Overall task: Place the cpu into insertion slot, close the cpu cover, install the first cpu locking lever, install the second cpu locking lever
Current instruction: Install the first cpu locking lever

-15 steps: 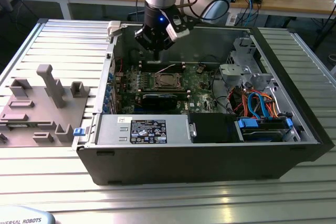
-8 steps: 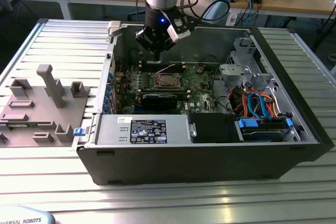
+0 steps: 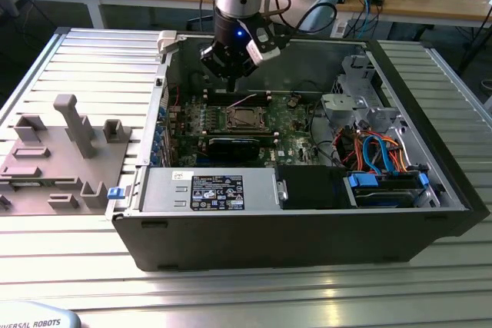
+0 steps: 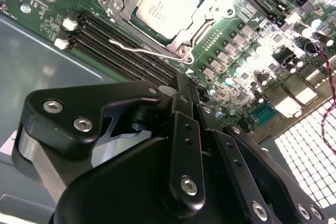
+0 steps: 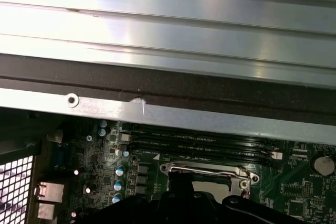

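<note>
The cpu [image 4: 167, 2], a dull silver square, lies in the insertion slot [image 3: 244, 118] on the green motherboard inside the open computer case. The cpu cover [image 4: 212, 10], a silvery frame, lies flat around the chip. A thin wire locking lever [image 4: 139, 50] runs along one side of the socket, beside the memory slots; I cannot tell whether it is hooked. My gripper [image 4: 182, 80] hangs above the board, apart from the socket, shut with nothing between its fingers. In the exterior view the gripper [image 3: 229, 74] hovers above the socket, toward the case's back wall. The socket's metal frame [image 5: 205, 170] shows past the gripper's black body in the first wrist view.
Black memory slots [image 4: 118, 43] flank the socket. A power supply [image 3: 207, 190] fills the case's front, and a drive cage [image 3: 357, 97] with blue cables [image 3: 377, 151] stands on the exterior view's right. A grey fixture [image 3: 65, 144] lies outside the case on that view's left. The case wall [image 5: 157, 114] is close.
</note>
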Controlling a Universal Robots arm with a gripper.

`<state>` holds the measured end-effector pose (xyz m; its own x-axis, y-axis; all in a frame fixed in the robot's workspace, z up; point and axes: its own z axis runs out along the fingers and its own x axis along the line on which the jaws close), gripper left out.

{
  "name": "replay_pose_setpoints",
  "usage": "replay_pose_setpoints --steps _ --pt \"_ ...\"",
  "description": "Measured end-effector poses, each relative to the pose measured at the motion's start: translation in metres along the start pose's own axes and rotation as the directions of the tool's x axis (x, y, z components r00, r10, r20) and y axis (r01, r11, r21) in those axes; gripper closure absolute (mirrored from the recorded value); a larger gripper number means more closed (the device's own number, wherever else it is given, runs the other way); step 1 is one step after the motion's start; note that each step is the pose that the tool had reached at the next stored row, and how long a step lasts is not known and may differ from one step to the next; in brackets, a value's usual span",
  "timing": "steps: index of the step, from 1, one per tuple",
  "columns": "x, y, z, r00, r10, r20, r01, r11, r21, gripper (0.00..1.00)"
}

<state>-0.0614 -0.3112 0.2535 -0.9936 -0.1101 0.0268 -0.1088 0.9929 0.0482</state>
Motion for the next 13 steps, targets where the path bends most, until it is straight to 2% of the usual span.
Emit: replay_pose_setpoints --steps 13 --pt "-0.0066 -0.0012 0.0095 1.0 0.0 -0.0001 0.0 1.0 0.0001 0.89"
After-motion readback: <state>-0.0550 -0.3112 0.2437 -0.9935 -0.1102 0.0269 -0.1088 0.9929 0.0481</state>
